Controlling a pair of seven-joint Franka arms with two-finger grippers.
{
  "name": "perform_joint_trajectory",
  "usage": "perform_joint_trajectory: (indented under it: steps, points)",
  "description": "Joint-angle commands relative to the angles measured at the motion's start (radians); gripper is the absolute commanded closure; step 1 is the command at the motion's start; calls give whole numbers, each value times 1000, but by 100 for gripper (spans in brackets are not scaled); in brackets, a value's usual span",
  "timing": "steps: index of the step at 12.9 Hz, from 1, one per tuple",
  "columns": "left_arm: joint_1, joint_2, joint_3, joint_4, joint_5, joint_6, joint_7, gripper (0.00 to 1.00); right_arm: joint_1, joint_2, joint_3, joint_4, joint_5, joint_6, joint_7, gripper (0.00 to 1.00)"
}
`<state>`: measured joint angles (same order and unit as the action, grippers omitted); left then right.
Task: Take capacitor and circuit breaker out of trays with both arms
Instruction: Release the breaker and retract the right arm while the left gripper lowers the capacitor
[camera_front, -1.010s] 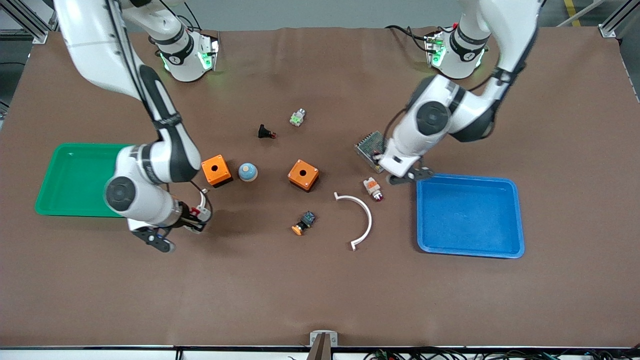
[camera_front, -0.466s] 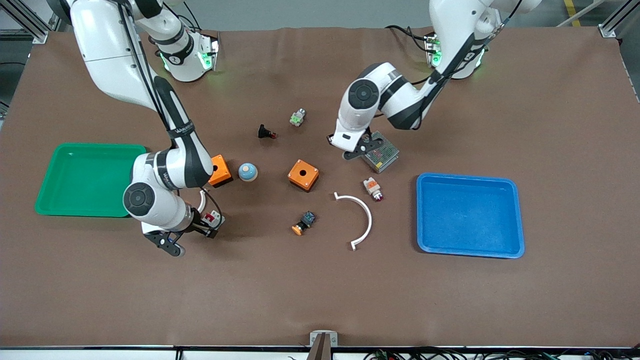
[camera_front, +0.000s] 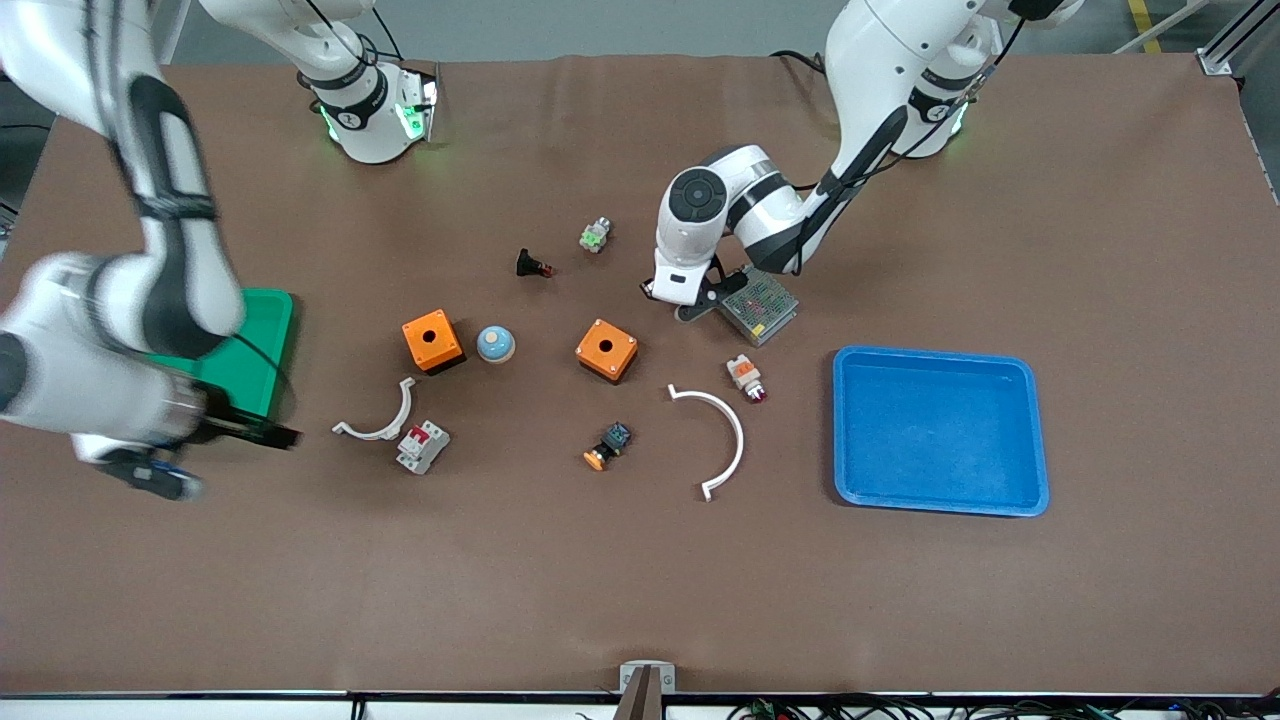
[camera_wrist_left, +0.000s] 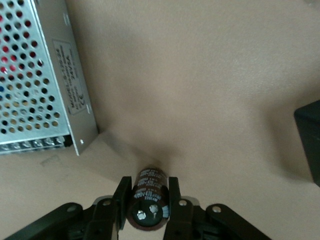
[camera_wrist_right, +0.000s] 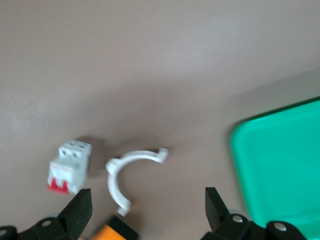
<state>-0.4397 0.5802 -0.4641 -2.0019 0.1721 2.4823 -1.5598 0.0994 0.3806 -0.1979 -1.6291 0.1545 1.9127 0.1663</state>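
My left gripper (camera_front: 688, 304) is low over the table beside a grey perforated metal box (camera_front: 762, 303). In the left wrist view it (camera_wrist_left: 148, 196) is shut on the capacitor (camera_wrist_left: 149, 192), a small dark cylinder with printed text and two shiny terminals on its end face. The breaker (camera_front: 422, 446), a pale block with a red lever, lies on the table next to a small white arc (camera_front: 376, 425). My right gripper (camera_front: 220, 452) is open and empty over the table by the green tray (camera_front: 268, 345). Its wrist view (camera_wrist_right: 147, 200) shows the breaker (camera_wrist_right: 68, 166) away from the fingers.
Two orange boxes (camera_front: 432, 340) (camera_front: 606, 350), a blue dome (camera_front: 495, 343), a black part with red tip (camera_front: 532, 264), a green-white piece (camera_front: 595, 235), an orange-capped button (camera_front: 607, 445), a large white arc (camera_front: 715, 435), a white-and-orange piece (camera_front: 745, 377) and a blue tray (camera_front: 940, 495) are on the table.
My right gripper let go of the breaker beside the small arc and swung away toward the green tray. My left gripper moved from the blue tray's corner to beside the perforated box.
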Motion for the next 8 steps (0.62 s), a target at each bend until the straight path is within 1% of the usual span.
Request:
perform_joint_trajectory:
  steps: [1, 2, 3, 5, 6, 7, 8]
  points:
    - [-16, 32, 7, 29, 43, 6, -40, 47, 31, -145, -95, -38, 22, -76, -152, 0]
    - [-14, 30, 8, 29, 46, 6, -43, 20, 28, -185, -113, -41, 22, -96, -204, 0]
    - [-7, 18, 9, 29, 46, -2, -48, 0, 19, -222, -118, -43, 19, -112, -237, 0]
    - [16, -52, 13, 31, 46, -34, -40, 0, 8, -288, -110, -44, -7, -150, -238, 0]
    - [39, -98, 16, 52, 47, -86, -36, 0, 5, -317, -106, -44, -36, -165, -237, 0]
    - [82, -143, 15, 89, 50, -162, -19, 0, -13, -342, -78, -44, -59, -175, -237, 0]
    - [120, -176, 15, 135, 67, -240, 30, 0, -70, -347, -25, -41, -64, -185, -238, 0]
